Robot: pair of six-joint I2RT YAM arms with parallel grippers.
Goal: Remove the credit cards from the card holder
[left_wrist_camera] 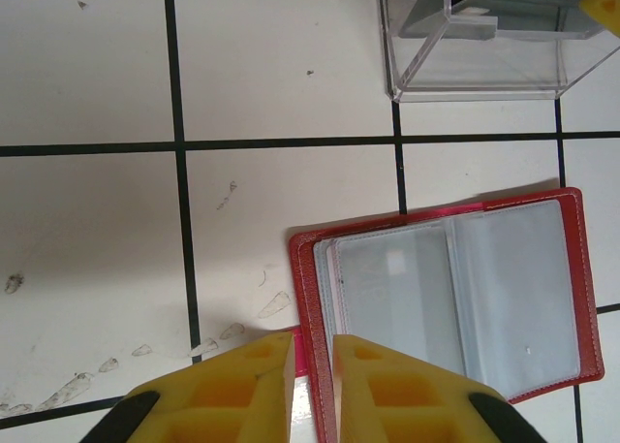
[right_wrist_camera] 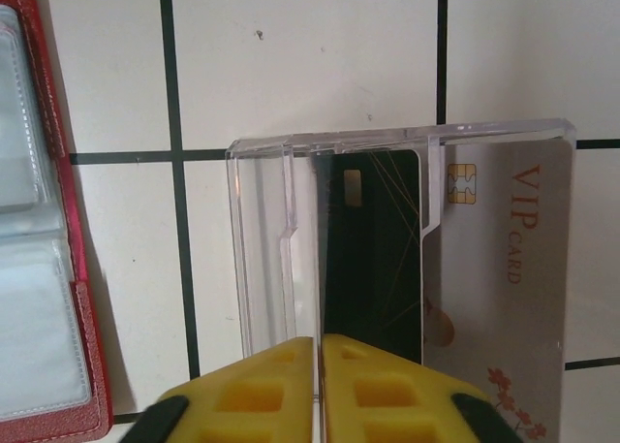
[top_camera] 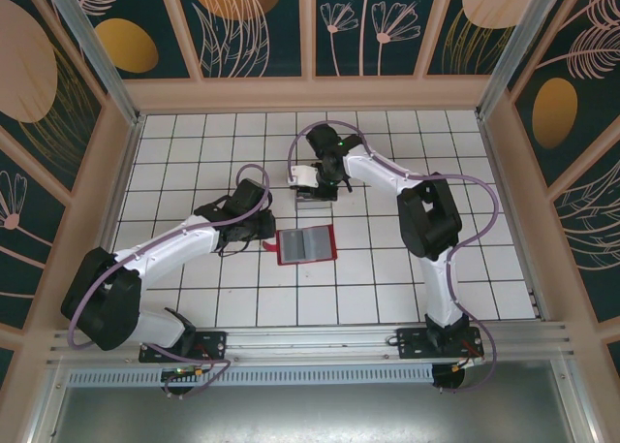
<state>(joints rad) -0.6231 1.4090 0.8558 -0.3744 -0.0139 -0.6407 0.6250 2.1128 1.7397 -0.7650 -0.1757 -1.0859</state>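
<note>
**Card holder open on the table; two cards lie in the tray**

Handling. The tiled table point(top_camera: 387, 278) carries the red card holder point(left_wrist_camera: 455, 298), which lies open and flat just ahead of the left gripper point(left_wrist_camera: 312, 354). It looks light and floppy, with soft, slick see-through sleeves, so it probably slides or lifts unless a cover edge is held down. The credit cards are thin, stiff and smooth. They are judged easiest to take by a short edge projecting from a sleeve mouth, pinched flat.

Grippers. The left fingers point(left_wrist_camera: 242, 395) stand close, with a narrow gap at the holder's near-left edge. They do not clamp it. The right gripper point(right_wrist_camera: 319, 358) hangs over the clear plastic tray point(right_wrist_camera: 257, 249), beyond the holder. Its fingers are nearly closed, and no card is seen between them.

Count.
- Card holders: one.
- Trays: one.
- Cards in the tray: two, a dark card point(right_wrist_camera: 373, 259) and a pale VIP card point(right_wrist_camera: 499, 268) side by side.
- Cards in the sleeves: possibly one pale card on the left; the number is uncertain.
</note>
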